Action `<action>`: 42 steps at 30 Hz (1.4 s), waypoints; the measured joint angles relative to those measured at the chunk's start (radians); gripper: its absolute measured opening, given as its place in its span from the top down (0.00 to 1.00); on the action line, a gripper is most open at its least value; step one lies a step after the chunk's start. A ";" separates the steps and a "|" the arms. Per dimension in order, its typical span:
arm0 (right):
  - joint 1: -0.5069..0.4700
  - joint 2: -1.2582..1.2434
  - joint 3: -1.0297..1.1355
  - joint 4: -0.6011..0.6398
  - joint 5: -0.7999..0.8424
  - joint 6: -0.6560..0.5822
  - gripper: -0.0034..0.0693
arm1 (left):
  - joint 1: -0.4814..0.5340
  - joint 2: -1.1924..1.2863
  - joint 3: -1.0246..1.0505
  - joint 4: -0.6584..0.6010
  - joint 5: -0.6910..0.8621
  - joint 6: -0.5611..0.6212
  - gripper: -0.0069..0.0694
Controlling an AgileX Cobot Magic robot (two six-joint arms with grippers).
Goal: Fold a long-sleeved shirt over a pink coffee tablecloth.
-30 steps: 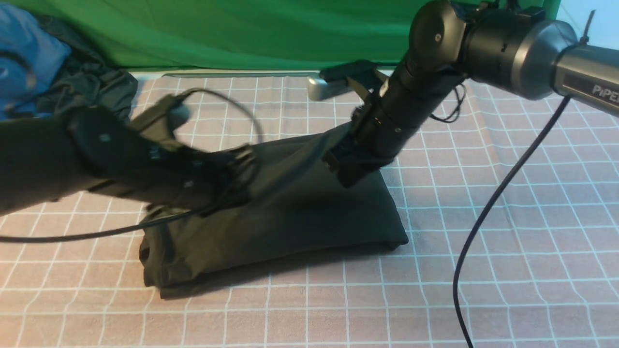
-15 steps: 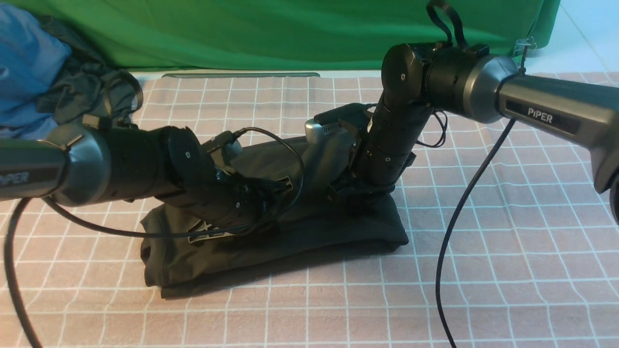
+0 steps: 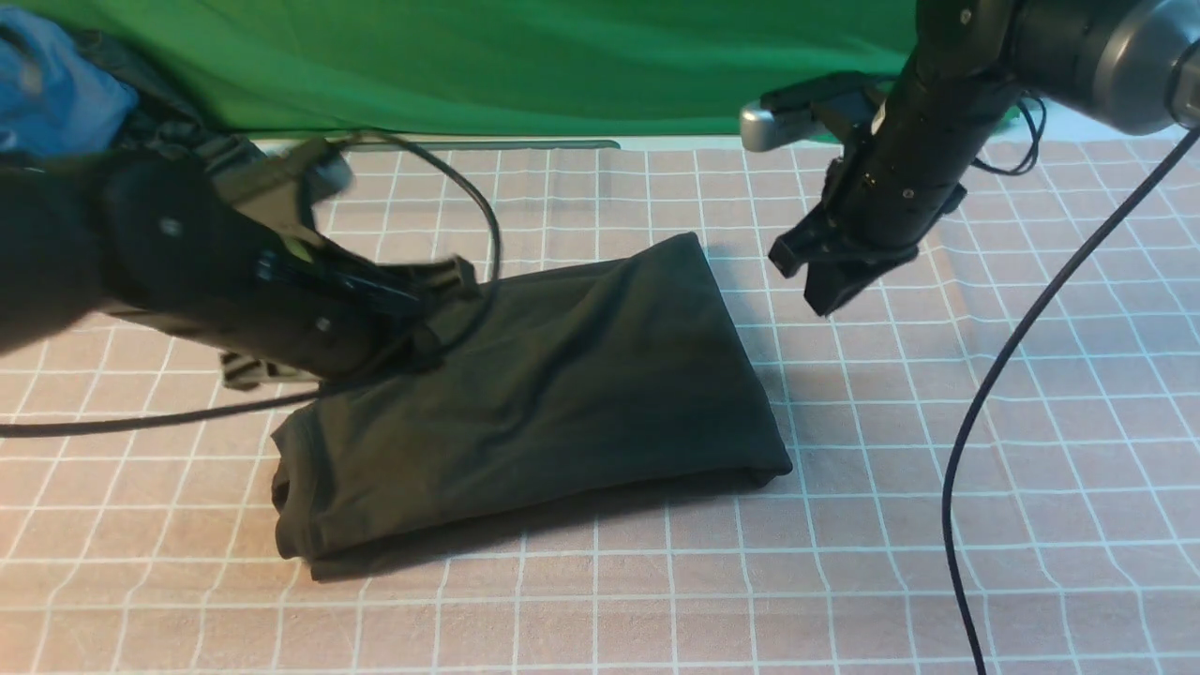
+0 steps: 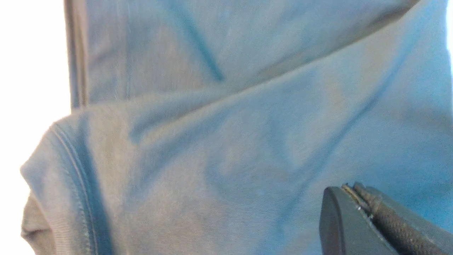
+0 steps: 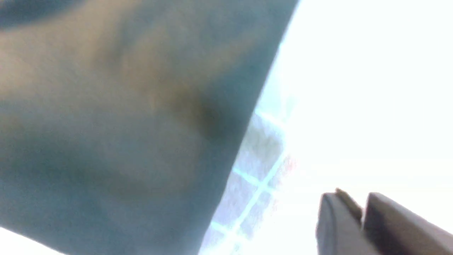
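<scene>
My folded black cotton long-sleeved shirt point(image 3: 534, 394) lies mid pink gridded tablecloth point(image 3: 937, 525). Left pincer point(image 3: 450, 281) clenched, empty, at its ten o'clock, could snag fabric; right pincer point(image 3: 814, 274), at two o'clock, empty, gap unclear.

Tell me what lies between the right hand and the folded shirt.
Only bare pink coffee tablecloth, as the front view shows. The right hand hangs clear of the long-sleeved shirt, beside its far right corner, holding nothing.

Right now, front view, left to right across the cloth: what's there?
left gripper → long-sleeved shirt → right gripper → bare pink coffee tablecloth
</scene>
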 joint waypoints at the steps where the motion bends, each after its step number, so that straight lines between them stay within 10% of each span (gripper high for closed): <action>1: 0.000 0.008 0.000 0.014 0.011 -0.002 0.58 | 0.003 -0.021 0.000 0.002 0.001 0.000 0.89; 6: 0.031 0.062 0.000 0.089 0.036 -0.043 0.26 | 0.003 -0.122 0.004 0.005 0.047 -0.001 0.89; 14: 0.066 0.112 0.002 0.112 0.006 -0.053 0.16 | 0.003 -0.182 0.005 0.012 0.113 -0.003 0.89; 21: 0.067 0.139 0.002 0.157 -0.008 -0.055 0.40 | 0.003 -0.191 0.005 0.014 0.111 -0.017 0.89; 26: 0.065 0.146 -0.004 0.177 -0.009 -0.080 0.79 | 0.003 -0.192 0.005 0.014 0.101 -0.023 0.89; 42: -0.030 0.057 0.109 0.068 0.066 0.060 0.79 | 0.004 -0.225 0.005 0.023 0.065 -0.023 0.89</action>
